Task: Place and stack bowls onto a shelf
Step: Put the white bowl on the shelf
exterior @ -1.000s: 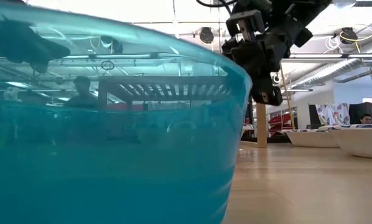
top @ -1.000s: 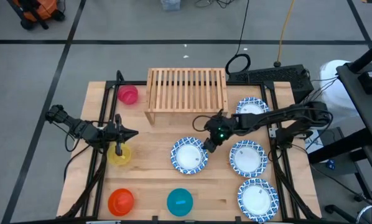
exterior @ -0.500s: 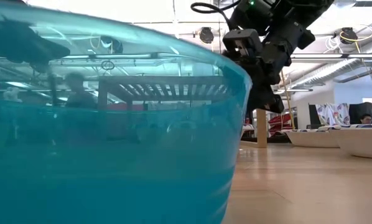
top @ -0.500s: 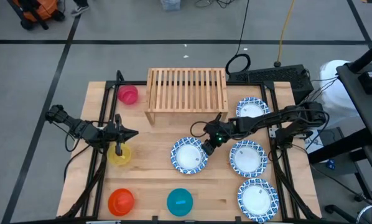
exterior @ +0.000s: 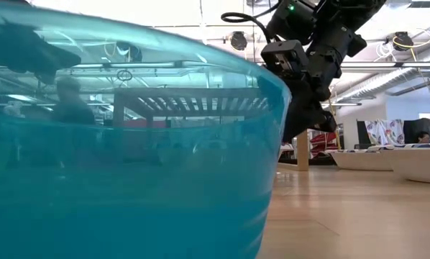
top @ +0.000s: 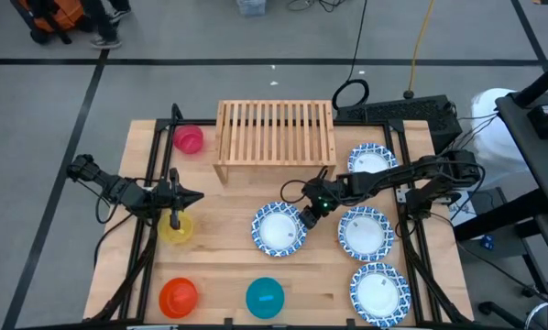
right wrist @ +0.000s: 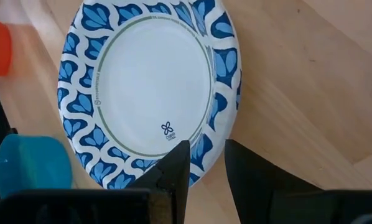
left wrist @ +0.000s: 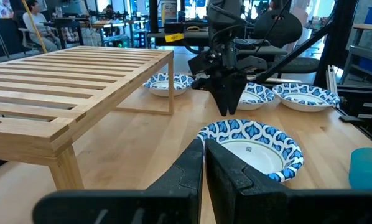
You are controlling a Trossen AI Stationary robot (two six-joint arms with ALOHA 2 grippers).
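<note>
Now the right gripper (top: 307,210), fingers parted, straddles the blue-patterned bowl (top: 278,228)'s right rim, needing closure; left gripper (top: 175,217) waits shut.

Blue-patterned white bowls (top: 279,228), light-wood shelf (top: 275,131), seemingly teal bowl (top: 265,297)

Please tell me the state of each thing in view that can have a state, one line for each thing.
Right gripper: open, fingers straddling the rim of the leftmost blue-patterned bowl.
Left gripper: shut, empty, over the yellow bowl.
Shelf: upright, nothing on it.
Other blue-patterned bowls: upright on the table, unstacked.
Pink bowl, orange-red bowl, teal bowl: on the table, apart.
</note>
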